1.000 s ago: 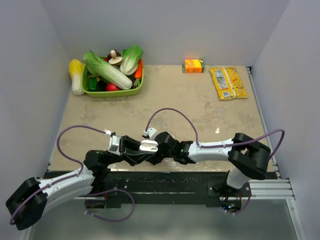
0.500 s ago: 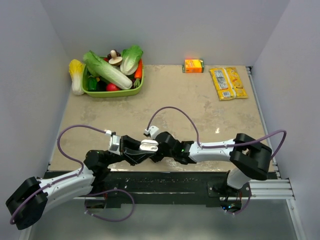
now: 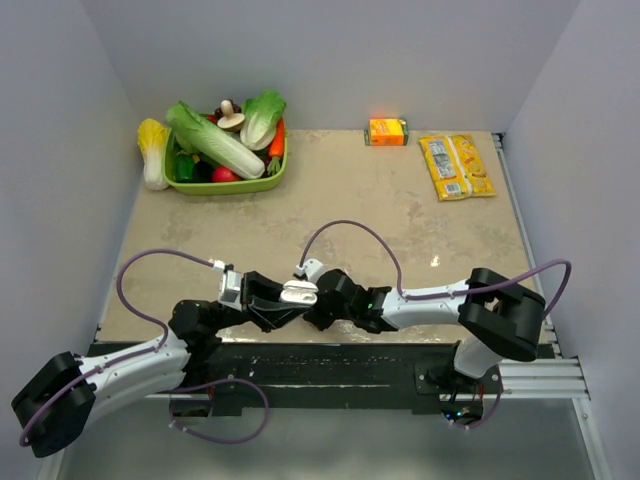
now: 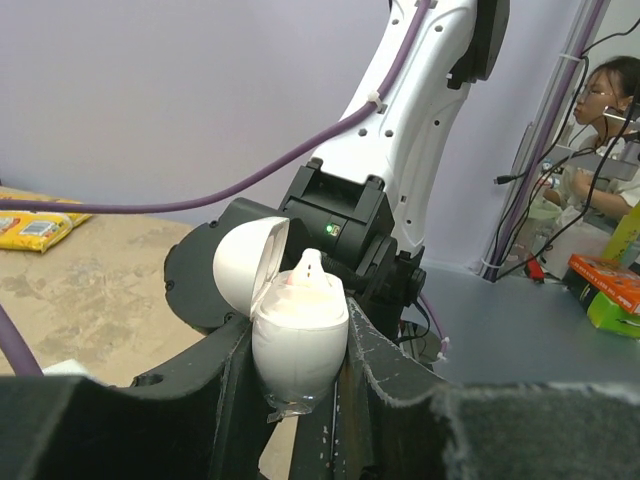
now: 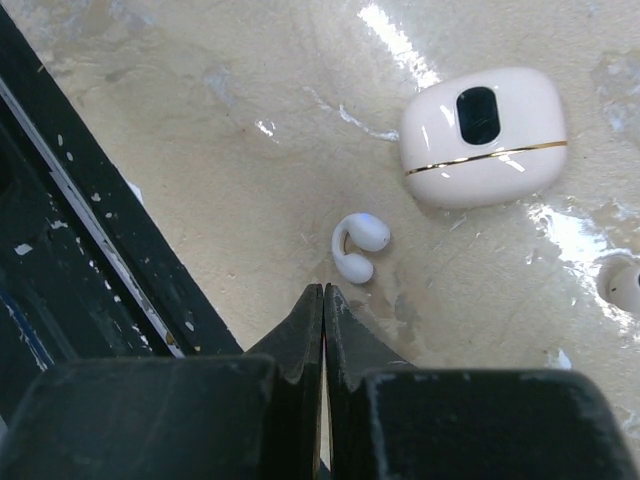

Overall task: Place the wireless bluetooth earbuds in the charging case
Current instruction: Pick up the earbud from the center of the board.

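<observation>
In the left wrist view my left gripper (image 4: pixel 297 322) is shut on the white oval charging case (image 4: pixel 300 350). It holds the case upright with the lid (image 4: pixel 248 265) flipped open. One pale earbud (image 4: pixel 310 268) sticks up out of the case. In the top view the case (image 3: pixel 298 293) sits between both grippers near the table's front edge. My right gripper (image 5: pixel 323 292) is shut and empty, its tips just short of a white C-shaped earbud (image 5: pixel 358 246) lying on the table. In the top view the right gripper (image 3: pixel 314 308) is right beside the held case.
A second white rounded case (image 5: pixel 485 135) with a black oval window lies on the table beyond the loose earbud. A small white piece (image 5: pixel 626 286) shows at the right edge. The black table edge (image 5: pixel 90 250) runs to the left. A vegetable basket (image 3: pixel 225 150), an orange box (image 3: pixel 387 131) and a yellow packet (image 3: pixel 456 166) are at the back.
The right wrist and its cable have shifted slightly to the right. The left gripper still holds the case in the same place.
</observation>
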{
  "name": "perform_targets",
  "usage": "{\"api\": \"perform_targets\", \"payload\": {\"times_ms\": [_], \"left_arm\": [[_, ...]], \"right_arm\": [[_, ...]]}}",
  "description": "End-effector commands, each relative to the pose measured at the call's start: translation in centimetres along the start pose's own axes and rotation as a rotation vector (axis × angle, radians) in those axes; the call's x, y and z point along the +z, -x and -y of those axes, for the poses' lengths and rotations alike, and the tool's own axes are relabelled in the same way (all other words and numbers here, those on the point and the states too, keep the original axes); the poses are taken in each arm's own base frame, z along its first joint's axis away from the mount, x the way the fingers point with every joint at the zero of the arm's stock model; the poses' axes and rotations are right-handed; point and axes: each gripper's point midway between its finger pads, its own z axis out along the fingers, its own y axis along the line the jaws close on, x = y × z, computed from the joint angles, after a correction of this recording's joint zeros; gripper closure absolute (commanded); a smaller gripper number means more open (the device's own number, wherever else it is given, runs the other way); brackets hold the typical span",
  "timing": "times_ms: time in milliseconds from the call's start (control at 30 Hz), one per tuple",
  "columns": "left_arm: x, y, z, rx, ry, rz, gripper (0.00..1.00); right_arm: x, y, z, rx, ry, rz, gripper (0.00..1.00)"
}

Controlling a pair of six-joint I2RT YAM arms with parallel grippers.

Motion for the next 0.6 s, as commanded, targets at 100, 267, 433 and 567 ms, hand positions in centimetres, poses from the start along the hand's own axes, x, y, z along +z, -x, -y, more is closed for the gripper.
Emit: {"api": "perform_targets", "payload": {"times_ms": [100, 267, 433, 567], "left_arm": [[0.0, 0.7, 0.2, 0.034, -0.008, 0.038, 1.0], [-0.1, 0.5, 0.2, 0.03, -0.005, 0.037, 1.0], [-0.2, 0.5, 0.2, 0.03, 0.0, 0.038, 1.0], [-0.3, 0.4, 0.2, 0.03, 0.0, 0.038, 1.0]], "right_arm": [[1.2, 0.0, -0.7, 0.016, 0.032, 0.005, 1.0], [1.5, 0.0, 1.1, 0.059, -0.025, 0.015, 1.0], [1.3, 0.5, 3.3, 0.099, -0.061, 0.038, 1.0], [1.1, 1.2, 5.2, 0.126, -0.086, 0.061, 1.0]]}}
